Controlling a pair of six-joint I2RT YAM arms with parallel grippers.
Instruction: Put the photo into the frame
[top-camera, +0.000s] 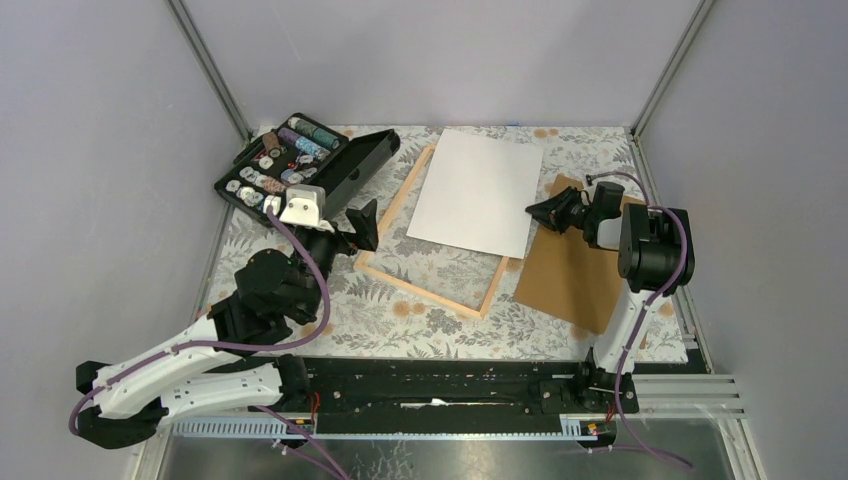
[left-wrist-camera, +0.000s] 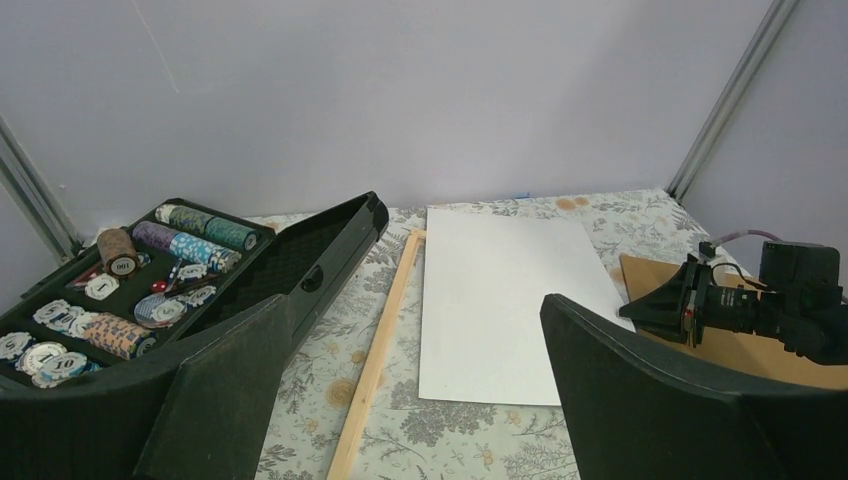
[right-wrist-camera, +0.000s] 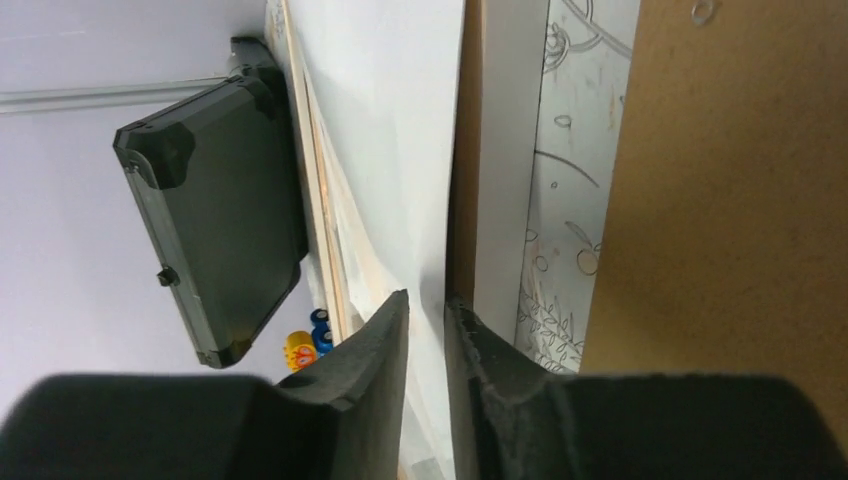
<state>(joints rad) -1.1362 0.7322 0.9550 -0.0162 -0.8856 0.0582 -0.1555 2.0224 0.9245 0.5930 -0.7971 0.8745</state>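
Floral tabletop (top-camera: 400, 315): right pincer (top-camera: 532, 210) seemingly pinches photo (top-camera: 478, 192) over frame (top-camera: 430, 292); left pincer (top-camera: 372, 226) spread.

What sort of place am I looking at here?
Likely a robot lab test cell: plain grey walls, silver aluminium corner posts, and two robot arms bolted to a black rail.

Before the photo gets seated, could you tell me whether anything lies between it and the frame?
Nothing visible does. The photo, white side up, already lies askew across the frame, its right edge between the right gripper's fingers.
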